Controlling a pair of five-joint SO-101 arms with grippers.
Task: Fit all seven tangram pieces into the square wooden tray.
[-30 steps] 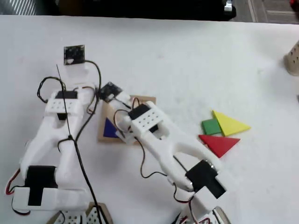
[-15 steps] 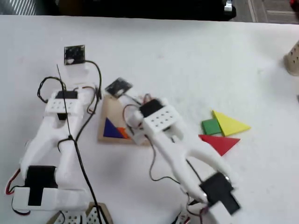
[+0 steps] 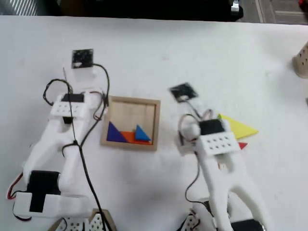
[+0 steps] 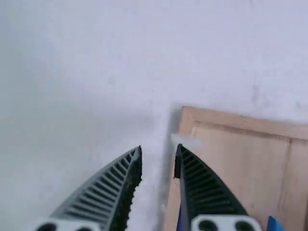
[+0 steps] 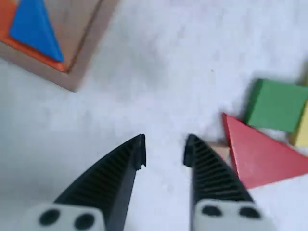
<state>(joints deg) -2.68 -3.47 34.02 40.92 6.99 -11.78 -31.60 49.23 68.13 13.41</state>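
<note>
Right gripper (image 5: pixel 163 144), slightly parted and empty, beside red triangle (image 5: pixel 262 155) off the wooden tray (image 3: pixel 131 99); closing here may shove it.

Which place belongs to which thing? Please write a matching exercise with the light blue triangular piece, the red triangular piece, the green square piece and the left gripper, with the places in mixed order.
Things
1. light blue triangular piece
2. red triangular piece
3. green square piece
4. left gripper

Places
A. on the table, nearest to the right gripper
B. over a corner of the square wooden tray
C. inside the tray, beside the orange piece
D. on the table, farther from the right gripper, beside the yellow triangular piece

Pairs: 1-C, 2-A, 3-D, 4-B
</note>
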